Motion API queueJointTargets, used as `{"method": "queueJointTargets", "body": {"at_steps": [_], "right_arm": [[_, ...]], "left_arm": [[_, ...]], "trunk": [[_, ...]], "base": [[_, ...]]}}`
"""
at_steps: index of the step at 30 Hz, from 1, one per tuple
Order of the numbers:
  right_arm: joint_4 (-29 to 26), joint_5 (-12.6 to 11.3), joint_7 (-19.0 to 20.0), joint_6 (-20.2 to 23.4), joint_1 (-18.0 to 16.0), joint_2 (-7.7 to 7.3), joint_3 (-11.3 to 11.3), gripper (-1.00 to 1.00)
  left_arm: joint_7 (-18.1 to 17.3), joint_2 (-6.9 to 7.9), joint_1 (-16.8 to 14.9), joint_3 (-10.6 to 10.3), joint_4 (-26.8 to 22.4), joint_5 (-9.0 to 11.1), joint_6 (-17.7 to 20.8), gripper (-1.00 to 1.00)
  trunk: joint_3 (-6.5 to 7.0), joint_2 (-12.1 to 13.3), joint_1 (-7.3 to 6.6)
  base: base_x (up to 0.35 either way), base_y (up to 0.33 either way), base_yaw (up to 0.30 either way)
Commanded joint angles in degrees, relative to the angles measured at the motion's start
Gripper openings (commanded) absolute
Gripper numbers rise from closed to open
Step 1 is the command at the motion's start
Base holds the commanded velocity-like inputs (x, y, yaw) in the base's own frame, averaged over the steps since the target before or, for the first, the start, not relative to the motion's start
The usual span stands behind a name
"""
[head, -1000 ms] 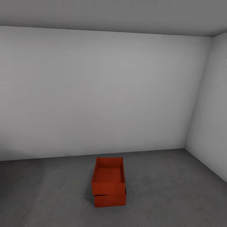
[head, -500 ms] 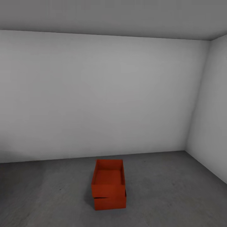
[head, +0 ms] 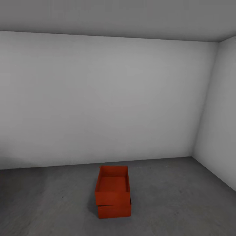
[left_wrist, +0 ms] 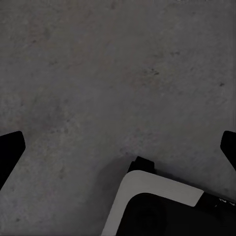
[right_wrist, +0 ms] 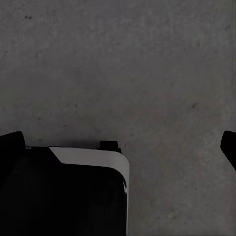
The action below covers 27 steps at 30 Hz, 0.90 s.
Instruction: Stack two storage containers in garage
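Nothing among the boxes is shifting between the earlier glimpses and now; only the robot's head is finishing a small tilt, so the ceiling line is sitting a touch lower than a second ago, and over the last half second the picture is holding steady.

Standing in the garage, I am seeing the upper storage container (head: 112, 185) resting on the lower storage container (head: 114, 210), which is sitting on the dark grey floor (head: 183, 200), a little way out from the pale back wall (head: 108, 98). The top box is lying slightly askew, overhanging toward the left, probably because it was set down by hand-guided arms rather than nested. Both are looking empty; the upper one's bare base is showing.

The left gripper (left_wrist: 118, 147) and the right gripper (right_wrist: 118, 142) are hanging over bare concrete, each with its dark fingertips spread wide to the frame edges, holding nothing, a white-edged part of the robot's base (left_wrist: 162, 201) beneath. I am judging the stacking done.
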Motion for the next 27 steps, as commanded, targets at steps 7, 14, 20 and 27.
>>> {"method": "queueJointTargets", "body": {"at_steps": [7, 14, 20, 27], "right_arm": [[0.2, -0.4, 0.0, -0.3, -0.1, 0.03, 0.6, 1.0], [0.2, -0.4, 0.0, -0.3, -0.1, 0.02, 0.6, 1.0], [0.2, -0.4, 0.0, -0.3, -0.1, 0.02, 0.6, 1.0], [0.2, -0.4, 0.0, -0.3, -0.1, 0.02, 0.6, 1.0]], "left_arm": [[0.1, -0.01, 0.0, -0.3, 0.0, 0.3, -0.1, 1.0], [0.1, -0.01, 0.0, -0.3, 0.0, 0.3, -0.1, 1.0], [0.1, -0.01, 0.0, -0.3, 0.0, 0.3, -0.1, 1.0], [0.1, -0.01, 0.0, -0.3, 0.0, 0.3, -0.1, 1.0]], "trunk": [[-0.07, -0.1, 0.02], [-0.07, -0.1, 0.02], [-0.07, -0.1, 0.02], [-0.07, -0.1, 0.02]], "base": [[0.0, 0.0, 0.0], [0.0, 0.0, 0.0], [0.0, 0.0, 0.0], [0.0, 0.0, 0.0]]}}
